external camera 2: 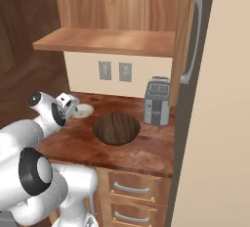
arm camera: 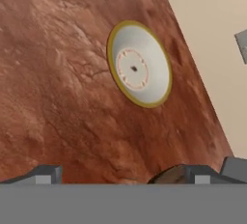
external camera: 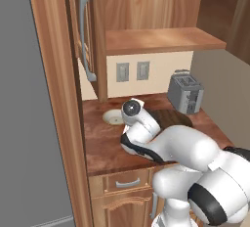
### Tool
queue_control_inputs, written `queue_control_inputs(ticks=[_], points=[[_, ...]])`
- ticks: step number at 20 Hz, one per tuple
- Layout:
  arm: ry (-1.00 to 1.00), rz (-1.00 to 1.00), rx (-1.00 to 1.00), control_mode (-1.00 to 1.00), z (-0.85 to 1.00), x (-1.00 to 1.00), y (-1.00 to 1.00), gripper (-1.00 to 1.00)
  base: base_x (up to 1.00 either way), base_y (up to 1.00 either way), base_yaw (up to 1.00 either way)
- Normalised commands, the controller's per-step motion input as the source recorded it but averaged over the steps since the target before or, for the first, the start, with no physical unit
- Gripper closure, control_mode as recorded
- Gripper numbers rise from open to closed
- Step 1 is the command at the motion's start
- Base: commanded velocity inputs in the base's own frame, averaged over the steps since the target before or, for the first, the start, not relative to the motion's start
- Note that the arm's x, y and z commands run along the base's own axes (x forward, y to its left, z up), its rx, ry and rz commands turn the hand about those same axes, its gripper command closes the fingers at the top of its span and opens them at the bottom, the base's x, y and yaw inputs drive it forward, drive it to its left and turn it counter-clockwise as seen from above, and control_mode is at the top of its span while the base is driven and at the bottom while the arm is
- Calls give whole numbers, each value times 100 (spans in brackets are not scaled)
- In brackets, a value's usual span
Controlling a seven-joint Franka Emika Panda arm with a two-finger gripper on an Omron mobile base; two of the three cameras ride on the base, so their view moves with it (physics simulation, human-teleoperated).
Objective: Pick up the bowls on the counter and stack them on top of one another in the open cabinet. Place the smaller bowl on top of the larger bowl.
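Observation:
The smaller bowl (arm camera: 139,64), cream-white with a tan rim, sits upright on the counter (arm camera: 58,73) near the back wall. My gripper (arm camera: 120,177) hovers over the counter short of it, open, with nothing between its fingertips (arm camera: 46,175). In the right base view the gripper (external camera 2: 71,104) hangs just left of the smaller bowl (external camera 2: 85,109). The larger bowl (external camera 2: 116,128), dark brown wood-grain, rests mid-counter to its right. From the left base view the smaller bowl (external camera: 114,117) lies left of my wrist, and the arm partly hides the larger bowl (external camera: 177,119). The open cabinet shelf (external camera: 161,40) is bare above.
A grey toaster (external camera 2: 157,101) stands at the back right of the counter (external camera 2: 146,152). Two wall outlets (external camera 2: 115,71) sit under the shelf (external camera 2: 107,41). The cabinet door with its long grey handle (external camera: 85,35) hangs open at the left. Drawers (external camera 2: 132,189) lie below.

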Motion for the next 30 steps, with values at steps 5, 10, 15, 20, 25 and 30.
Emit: queue_control_inputs(ticks=[5,10,15,20,25,30], points=[[-6,0,0,-100,-18,24,0,-100,0,0,0],[-1,0,0,-100,-10,28,0,-100,0,0,0],[1,0,0,-100,-6,31,0,-100,0,0,0],[3,0,0,-100,-13,28,1,-100,0,0,0],[5,0,0,-100,-18,22,7,-100,0,0,0],[6,0,0,-100,-21,20,14,-100,0,0,0]])
